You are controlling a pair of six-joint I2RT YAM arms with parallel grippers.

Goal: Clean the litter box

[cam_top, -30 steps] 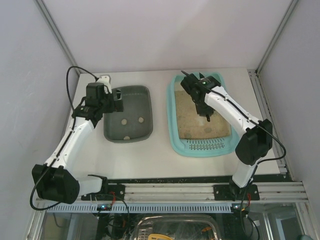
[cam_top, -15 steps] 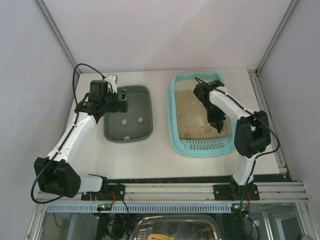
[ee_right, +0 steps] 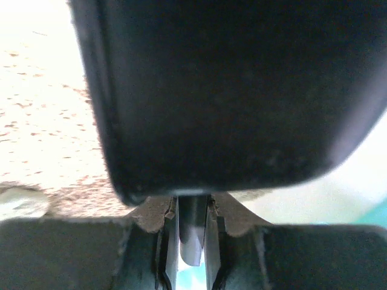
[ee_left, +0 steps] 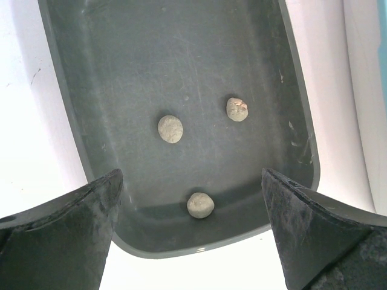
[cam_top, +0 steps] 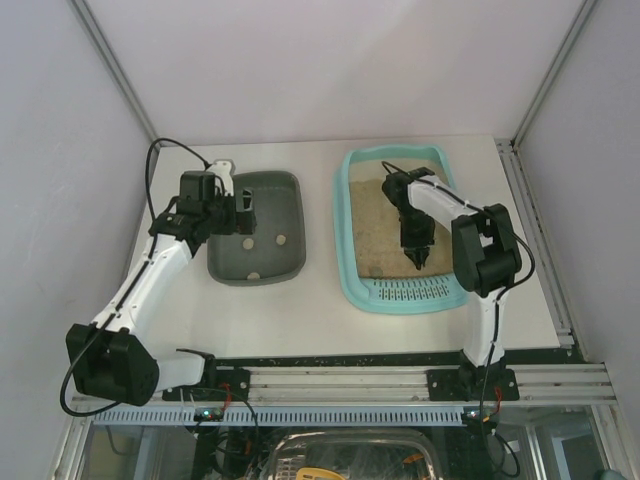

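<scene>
The turquoise litter box [cam_top: 344, 205] lies right of centre, tan litter [cam_top: 375, 228] inside and its slotted grille [cam_top: 410, 291] at the near end. My right gripper [cam_top: 417, 252] points down over the litter close to the grille. It is shut on the handle of a black scoop [ee_right: 230, 90], whose broad body hides most of the right wrist view; litter [ee_right: 42, 103] shows to its left. My left gripper [ee_left: 190, 179] hangs open over the dark grey tray [ee_left: 91, 109], nothing between its fingers.
Three pale round clumps [ee_left: 170, 128] [ee_left: 237, 109] [ee_left: 200, 205] lie in the grey tray [cam_top: 290, 190], which stands left of the litter box. White walls close the table at the back and both sides. A pale lump [ee_right: 21, 202] rests on the litter.
The right gripper has swung with the scoop from the far part of the litter toward the grille end. The left gripper has drifted slightly right over the grey tray, still open.
</scene>
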